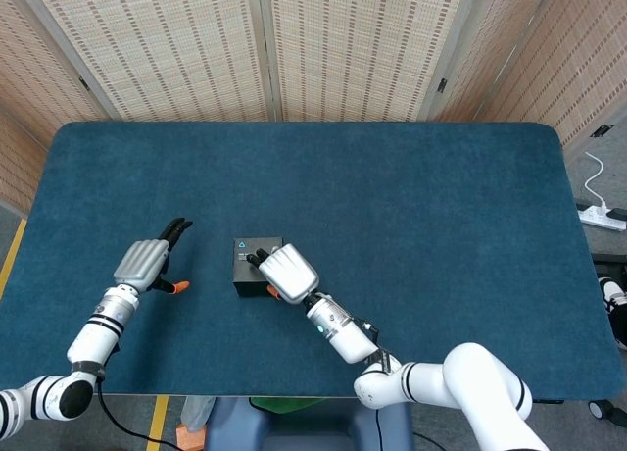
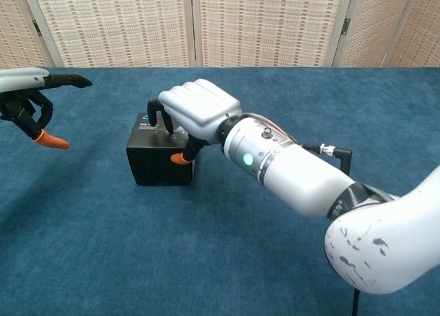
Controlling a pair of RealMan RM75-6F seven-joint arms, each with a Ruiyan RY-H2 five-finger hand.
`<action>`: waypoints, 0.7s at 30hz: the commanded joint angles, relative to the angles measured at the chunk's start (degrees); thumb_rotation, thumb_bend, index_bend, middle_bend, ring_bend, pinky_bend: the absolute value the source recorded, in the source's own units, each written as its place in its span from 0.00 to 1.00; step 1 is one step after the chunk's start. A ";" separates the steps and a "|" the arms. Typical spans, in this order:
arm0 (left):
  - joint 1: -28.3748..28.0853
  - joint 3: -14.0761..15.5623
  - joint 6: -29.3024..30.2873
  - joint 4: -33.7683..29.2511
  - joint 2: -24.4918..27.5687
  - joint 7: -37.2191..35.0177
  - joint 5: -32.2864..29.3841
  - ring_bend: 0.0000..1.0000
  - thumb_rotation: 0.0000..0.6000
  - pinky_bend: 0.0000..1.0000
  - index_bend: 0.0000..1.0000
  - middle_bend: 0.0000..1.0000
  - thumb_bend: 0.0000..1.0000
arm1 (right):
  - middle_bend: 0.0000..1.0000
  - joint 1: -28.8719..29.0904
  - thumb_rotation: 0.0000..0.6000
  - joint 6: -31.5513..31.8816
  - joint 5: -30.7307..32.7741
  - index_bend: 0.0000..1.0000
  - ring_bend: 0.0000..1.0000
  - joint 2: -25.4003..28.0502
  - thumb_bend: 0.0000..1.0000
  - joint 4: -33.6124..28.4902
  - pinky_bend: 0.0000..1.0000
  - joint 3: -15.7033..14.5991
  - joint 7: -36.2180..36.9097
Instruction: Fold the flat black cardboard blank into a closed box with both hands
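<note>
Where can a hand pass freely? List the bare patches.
Bare cloth lies between the left hand and the black box, and across the table beyond and right of it. It is crowded at the box, under the right hand.

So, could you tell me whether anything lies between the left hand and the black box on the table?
Nothing visible does. Only bare blue table separates the left hand from the black box; the right hand rests on the box's top right part.

We see a matt black cardboard box [image 2: 159,161] on a tabletop [image 1: 411,206] of napped blue cloth; the right hand [image 2: 196,113] has a glossy white plastic shell and dull black fingers [image 2: 159,117].
</note>
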 commanded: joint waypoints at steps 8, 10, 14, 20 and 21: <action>1.38 -1.02 -3.01 0.17 2.00 -7.58 5.09 0.65 1.00 0.92 0.00 0.00 0.22 | 0.57 -3.35 1.00 -0.06 -8.73 0.51 0.77 -6.10 0.32 11.91 1.00 0.19 5.94; 1.51 -1.08 -3.10 0.29 2.04 -8.07 5.49 0.65 1.00 0.92 0.00 0.00 0.22 | 0.58 -3.57 1.00 -0.35 -9.33 0.52 0.77 -6.30 0.33 12.41 1.00 0.74 6.47; 1.62 -1.06 -3.50 0.78 2.10 -8.31 5.81 0.65 1.00 0.92 0.00 0.00 0.22 | 0.58 -4.10 1.00 -0.79 -10.41 0.52 0.77 -6.32 0.33 12.61 1.00 2.02 6.71; 1.73 -1.13 -2.98 1.10 1.89 -6.77 5.08 0.64 1.00 0.92 0.00 0.00 0.22 | 0.53 -5.00 1.00 1.19 -12.87 0.50 0.77 -5.34 0.33 11.15 1.00 3.40 7.93; 1.81 -1.15 -2.73 1.08 1.87 -6.42 4.83 0.63 1.00 0.92 0.00 0.00 0.22 | 0.50 -5.17 1.00 1.90 -13.37 0.45 0.76 -4.94 0.33 10.61 1.00 3.67 8.19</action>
